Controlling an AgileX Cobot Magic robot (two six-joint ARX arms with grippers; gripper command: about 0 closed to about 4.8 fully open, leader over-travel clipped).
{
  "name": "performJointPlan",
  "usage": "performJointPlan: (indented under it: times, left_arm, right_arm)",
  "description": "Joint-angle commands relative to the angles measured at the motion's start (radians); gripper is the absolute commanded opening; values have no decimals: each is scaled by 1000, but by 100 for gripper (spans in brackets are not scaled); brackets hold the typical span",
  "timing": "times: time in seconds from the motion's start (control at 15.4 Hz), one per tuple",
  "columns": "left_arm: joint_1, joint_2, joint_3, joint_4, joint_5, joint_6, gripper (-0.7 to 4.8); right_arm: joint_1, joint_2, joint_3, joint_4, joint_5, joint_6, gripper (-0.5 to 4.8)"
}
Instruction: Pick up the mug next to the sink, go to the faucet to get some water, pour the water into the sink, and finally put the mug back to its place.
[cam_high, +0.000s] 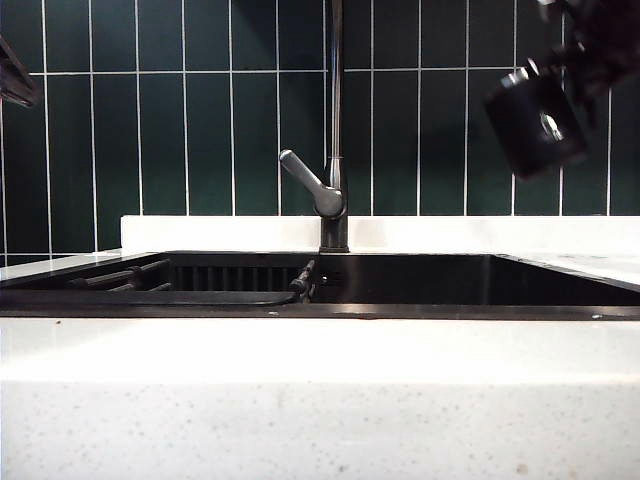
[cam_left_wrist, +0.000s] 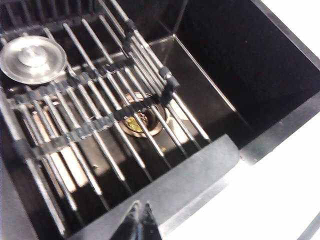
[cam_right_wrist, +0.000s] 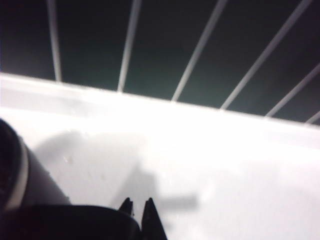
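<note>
Your right gripper (cam_right_wrist: 137, 207), clamped on the mug's (cam_high: 535, 120) handle, holds it high right of the faucet (cam_high: 335, 110); left gripper (cam_left_wrist: 140, 220) hangs closed, empty, over the sink (cam_left_wrist: 240, 75). Next, lower the mug to the counter right of the sink

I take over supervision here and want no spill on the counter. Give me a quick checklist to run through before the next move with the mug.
1. Mug held in the right gripper: ok, it hangs in the air at the upper right of the exterior view, tilted.
2. Right fingers shut on it: ok.
3. Mug under the faucet outlet: no, it is well off to the right.
4. Mug over the sink: no, it is over the counter.
5. Left gripper out of the way: ok, shut and empty, above the sink's near edge.
6. Water in the mug: cannot tell.
</note>
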Motion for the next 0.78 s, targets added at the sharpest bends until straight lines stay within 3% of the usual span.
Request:
performJointPlan:
  times: [0.07,0.26,0.39,0.52,0.65,0.78]
  left_arm:
    - [-1,-20,0,5,-20,10,-6]
    - [-1,-60,0,1,-23,10,-6]
    - [-1,-86,0,1,-31,10,-6]
    - [-1,-102,0,-11,-42,10,-6]
    - [-1,-113,0,-27,-45,10,-6]
    - [-1,-116,0,-29,-45,10,-6]
  right_arm:
    - [-10,-12,-123,166,-50,71,-5]
    - [-10,-18,-276,374,-46,87,-5]
    - [-20,-31,-364,459,11,87,-5]
    - [-36,-34,-401,461,40,104,-5]
    - [-62,-58,-445,459,36,238,-5]
    - [-69,-81,-465,466,20,248,-5]
